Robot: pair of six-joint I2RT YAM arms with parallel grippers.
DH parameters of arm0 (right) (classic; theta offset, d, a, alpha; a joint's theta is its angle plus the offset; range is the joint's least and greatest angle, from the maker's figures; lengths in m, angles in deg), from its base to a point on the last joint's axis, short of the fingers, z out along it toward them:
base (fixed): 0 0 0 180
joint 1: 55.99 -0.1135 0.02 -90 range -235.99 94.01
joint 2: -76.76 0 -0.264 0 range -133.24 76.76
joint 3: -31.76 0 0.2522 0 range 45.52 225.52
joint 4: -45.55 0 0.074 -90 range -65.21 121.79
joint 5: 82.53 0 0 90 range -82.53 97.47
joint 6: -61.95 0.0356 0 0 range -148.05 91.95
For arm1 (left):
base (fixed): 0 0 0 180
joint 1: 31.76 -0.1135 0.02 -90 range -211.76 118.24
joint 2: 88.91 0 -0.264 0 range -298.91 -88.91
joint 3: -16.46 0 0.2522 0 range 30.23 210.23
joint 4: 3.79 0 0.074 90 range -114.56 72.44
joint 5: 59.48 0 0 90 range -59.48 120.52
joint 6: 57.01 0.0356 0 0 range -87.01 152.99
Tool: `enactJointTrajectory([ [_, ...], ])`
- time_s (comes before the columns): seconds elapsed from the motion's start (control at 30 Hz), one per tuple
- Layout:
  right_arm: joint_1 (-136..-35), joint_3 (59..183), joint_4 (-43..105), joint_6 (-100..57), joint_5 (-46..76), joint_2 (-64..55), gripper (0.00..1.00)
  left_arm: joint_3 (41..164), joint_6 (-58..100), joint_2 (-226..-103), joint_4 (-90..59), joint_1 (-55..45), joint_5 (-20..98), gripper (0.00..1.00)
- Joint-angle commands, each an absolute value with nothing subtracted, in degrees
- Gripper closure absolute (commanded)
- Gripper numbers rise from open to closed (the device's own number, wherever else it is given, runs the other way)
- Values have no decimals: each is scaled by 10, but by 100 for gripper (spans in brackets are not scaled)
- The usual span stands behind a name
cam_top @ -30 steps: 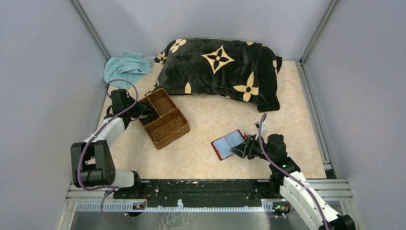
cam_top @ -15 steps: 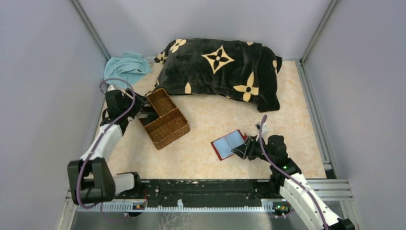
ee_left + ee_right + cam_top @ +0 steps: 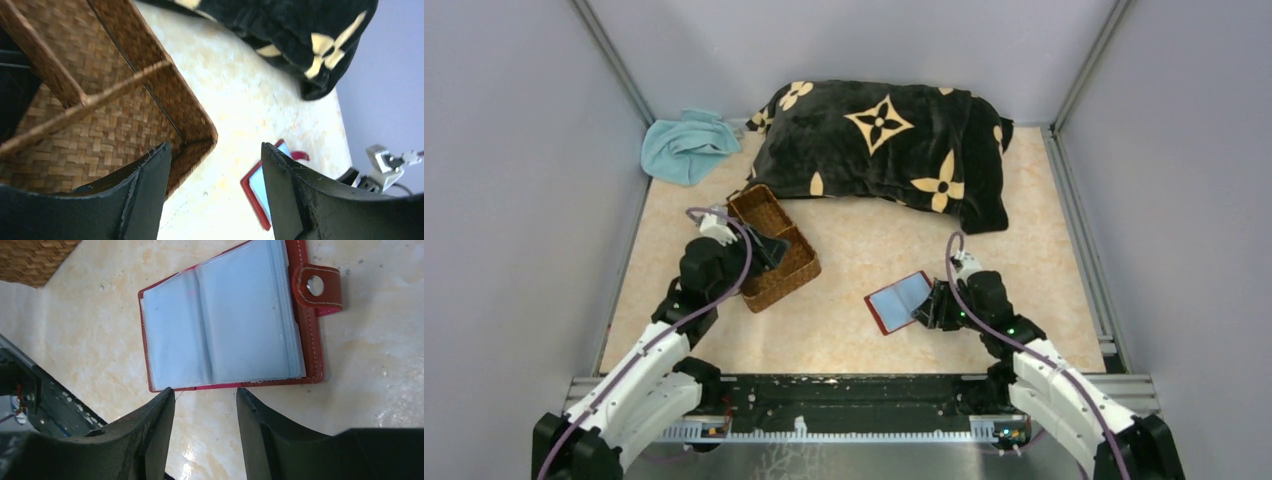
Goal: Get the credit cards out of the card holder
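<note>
The red card holder (image 3: 902, 300) lies open and flat on the table right of centre. Its pale blue plastic sleeves (image 3: 225, 320) face up and its snap strap (image 3: 317, 287) lies out to one side. I cannot make out any card in the sleeves. My right gripper (image 3: 927, 310) (image 3: 205, 390) is open, empty and low over the table, its tips right at the holder's edge. My left gripper (image 3: 774, 250) (image 3: 215, 147) is also open and empty. It hangs over the wicker basket's (image 3: 779, 265) near compartment and points toward the holder (image 3: 260, 185).
The three-compartment wicker basket (image 3: 125, 100) sits left of centre. A black pillow with tan flowers (image 3: 884, 150) fills the back of the table, and a teal cloth (image 3: 686, 145) lies in the back left corner. Grey walls close in both sides, and a metal rail (image 3: 844, 395) runs along the front.
My left arm has swung from the basket's far left side to above its near compartment, turning to face right. My right gripper has lowered slightly at the holder's edge.
</note>
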State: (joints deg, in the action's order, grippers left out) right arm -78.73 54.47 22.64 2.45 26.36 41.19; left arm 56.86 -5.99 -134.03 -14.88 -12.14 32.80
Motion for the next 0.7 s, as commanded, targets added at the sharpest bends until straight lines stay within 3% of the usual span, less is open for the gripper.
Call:
enactJointTrajectory([
  [0.0, -861, 625, 215, -14, 145, 358, 50, 529, -59, -1327, -126, -68, 288, 28],
  [0.13, -909, 671, 205, -29, 74, 312, 45, 508, -60, -1353, -107, -19, 291, 28],
  [0.33, -1003, 730, 204, -39, -14, 214, 30, 505, -61, -1402, -85, 32, 288, 29],
  [0.67, -1104, 781, 217, -26, -86, 74, 28, 493, -58, -1382, -107, 34, 275, 29],
])
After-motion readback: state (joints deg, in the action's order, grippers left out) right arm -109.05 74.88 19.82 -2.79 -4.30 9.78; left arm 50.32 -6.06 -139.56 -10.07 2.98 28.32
